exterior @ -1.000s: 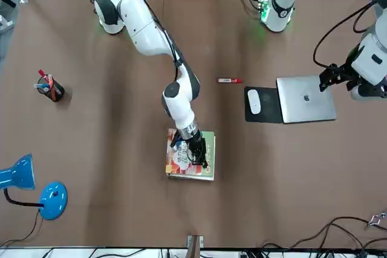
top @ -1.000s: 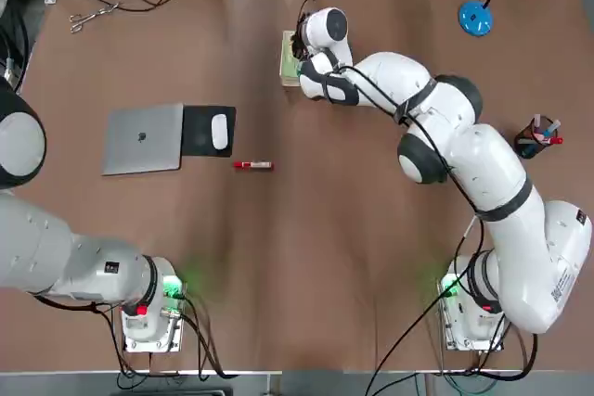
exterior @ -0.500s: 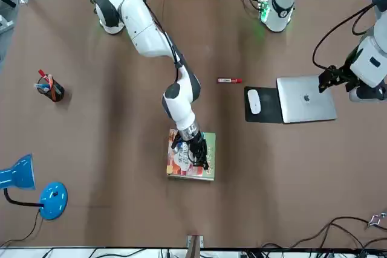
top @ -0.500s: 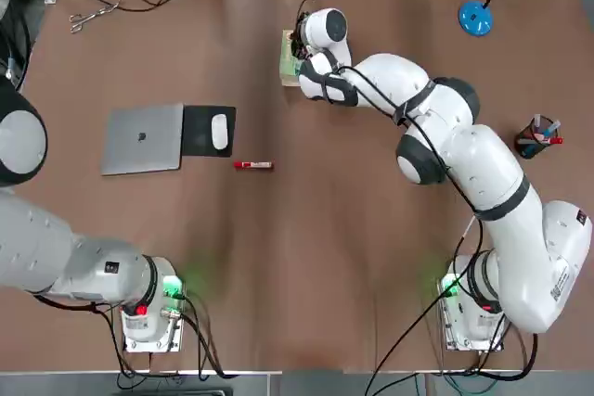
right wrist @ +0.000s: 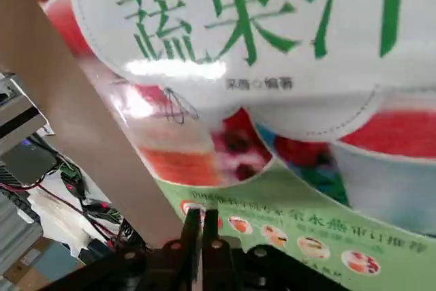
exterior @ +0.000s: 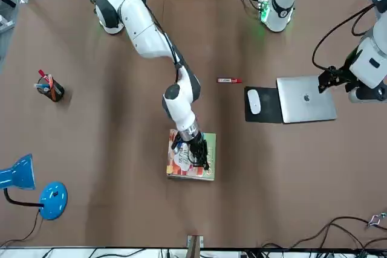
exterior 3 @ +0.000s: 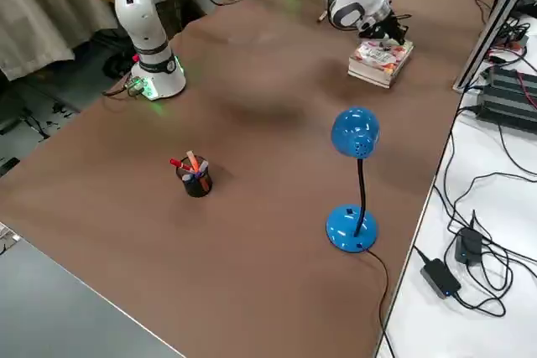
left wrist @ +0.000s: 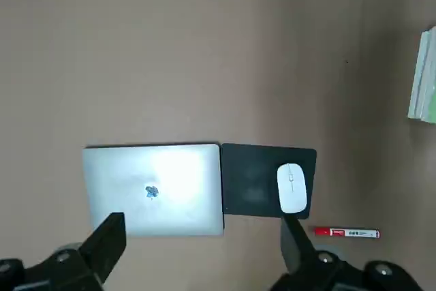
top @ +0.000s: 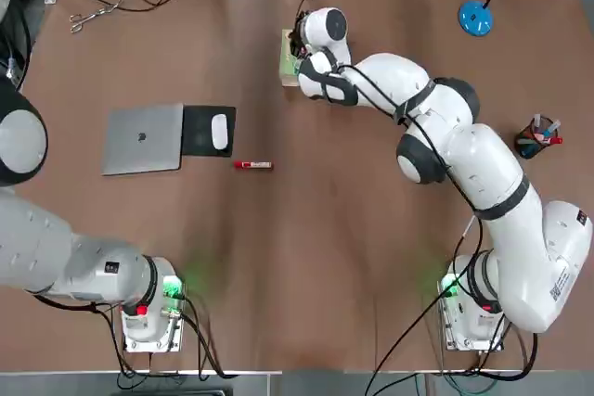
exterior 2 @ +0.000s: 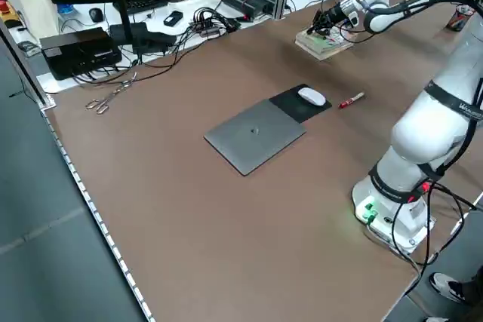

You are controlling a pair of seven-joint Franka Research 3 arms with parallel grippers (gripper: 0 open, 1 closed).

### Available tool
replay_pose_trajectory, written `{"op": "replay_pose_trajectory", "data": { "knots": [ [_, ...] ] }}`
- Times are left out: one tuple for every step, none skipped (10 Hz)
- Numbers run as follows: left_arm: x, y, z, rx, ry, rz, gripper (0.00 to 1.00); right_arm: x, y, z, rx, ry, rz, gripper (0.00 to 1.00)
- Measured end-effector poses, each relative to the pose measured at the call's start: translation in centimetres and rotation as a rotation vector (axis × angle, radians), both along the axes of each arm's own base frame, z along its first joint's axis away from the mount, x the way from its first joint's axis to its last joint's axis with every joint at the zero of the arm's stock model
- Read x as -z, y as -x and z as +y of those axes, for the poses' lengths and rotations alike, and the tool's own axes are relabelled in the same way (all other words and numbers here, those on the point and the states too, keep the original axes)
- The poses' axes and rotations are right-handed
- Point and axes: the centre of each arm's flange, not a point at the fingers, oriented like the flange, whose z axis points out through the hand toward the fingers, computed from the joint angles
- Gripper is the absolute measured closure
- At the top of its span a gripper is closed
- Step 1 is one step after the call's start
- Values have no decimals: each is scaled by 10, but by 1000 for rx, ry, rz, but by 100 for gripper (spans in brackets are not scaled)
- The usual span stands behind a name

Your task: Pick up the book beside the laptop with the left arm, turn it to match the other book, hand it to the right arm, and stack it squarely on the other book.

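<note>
In the front view, the colourful book lies flat at lower centre, its picture cover up and its green band on the right. It tops a small stack with pale page edges; I cannot make out the cover of whatever lies under it.

My right gripper is right over that book, pointing down. Its two fingers are closed against each other with nothing between them, and in the right wrist view their tips show against the green band. Whether they touch the cover, I cannot tell.

My left gripper hangs above the table at the right edge of the front view, by the laptop. Its fingers are spread wide apart and hold nothing; the left wrist view shows bare laptop lid and table past them.

The laptop lies closed at right of centre in the front view, against the black mouse pad, which carries the white mouse. A red and white marker lies near the pad, above centre. The pen cup stands at upper left, and the blue lamp at lower left.
</note>
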Motion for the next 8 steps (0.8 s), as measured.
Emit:
{"op": "replay_pose_trajectory", "data": {
  "knots": [
    [0,0,0,-1,0,0,0,-17,0,6,-6,-24,-21,96],
    [0,0,1,-1,0,1,0,-41,1,13,-13,-48,-40,96],
    [1,0,1,-2,0,1,0,-61,3,19,-19,-63,-50,96],
    [1,0,1,-2,0,1,0,-73,2,19,-32,-57,-58,96],
    [1,0,1,-2,0,1,0,-79,-1,13,-67,-15,-79,96],
    [1,0,1,-2,0,1,0,-82,-7,0,-115,48,-110,96],
    [1,0,1,-3,0,1,0,-87,-15,-20,-165,123,-126,94],
    [1,0,1,-3,0,1,0,-96,-21,-38,-226,205,-105,89]
  ]
}}
